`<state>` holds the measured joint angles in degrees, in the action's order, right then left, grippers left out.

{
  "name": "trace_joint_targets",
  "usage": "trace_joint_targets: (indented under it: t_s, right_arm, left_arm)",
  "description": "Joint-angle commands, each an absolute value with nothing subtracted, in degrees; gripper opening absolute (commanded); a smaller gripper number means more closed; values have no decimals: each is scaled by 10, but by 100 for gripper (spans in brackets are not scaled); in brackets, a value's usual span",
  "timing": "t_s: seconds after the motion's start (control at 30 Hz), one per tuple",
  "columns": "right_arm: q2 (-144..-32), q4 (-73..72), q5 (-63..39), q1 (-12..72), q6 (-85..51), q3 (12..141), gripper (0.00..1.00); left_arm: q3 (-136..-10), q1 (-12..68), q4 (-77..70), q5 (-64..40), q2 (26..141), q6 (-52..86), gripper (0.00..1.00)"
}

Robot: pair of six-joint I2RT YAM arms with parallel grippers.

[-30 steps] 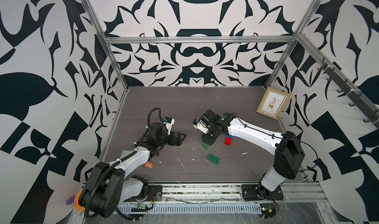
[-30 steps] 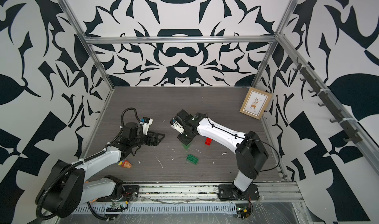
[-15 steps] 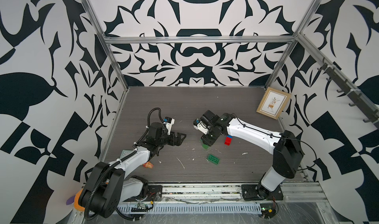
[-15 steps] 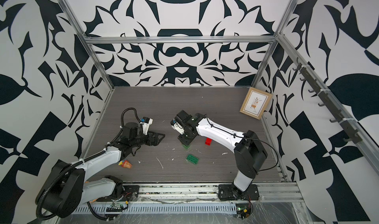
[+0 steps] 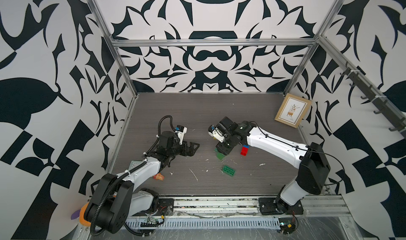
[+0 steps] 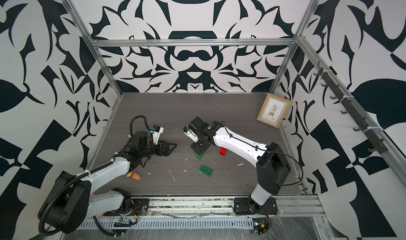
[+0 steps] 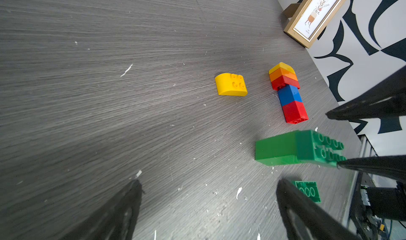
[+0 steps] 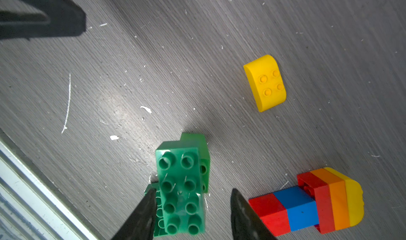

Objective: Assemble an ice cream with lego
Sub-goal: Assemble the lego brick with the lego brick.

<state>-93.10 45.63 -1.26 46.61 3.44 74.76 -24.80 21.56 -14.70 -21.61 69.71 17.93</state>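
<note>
The left gripper (image 5: 195, 149) hangs wide open and empty, I think ready to help. The right gripper (image 8: 193, 191) stands partly open around the green brick stack (image 8: 182, 162) on the table (image 8: 131, 74), maybe touching one side. The colourful brick stack (image 8: 307, 206) lies just beside it.

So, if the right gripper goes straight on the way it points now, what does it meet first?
The stack of green bricks: in the right wrist view it lies directly ahead, between the open jaws of the right gripper. Probably its studded top comes first, though depth is hard to judge.
</note>
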Motion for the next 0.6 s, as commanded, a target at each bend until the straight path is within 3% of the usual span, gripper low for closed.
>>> trace_joint_targets:
  t_s: [0.0,0.57]
  right_arm:
    - [-911,462,4,471,39,744,55]
    - [-921,460,44,501,42,740,52]
  left_arm:
    - [-245,217,-143,-211,694,172,99]
    - [-244,217,-142,-210,691,172,99]
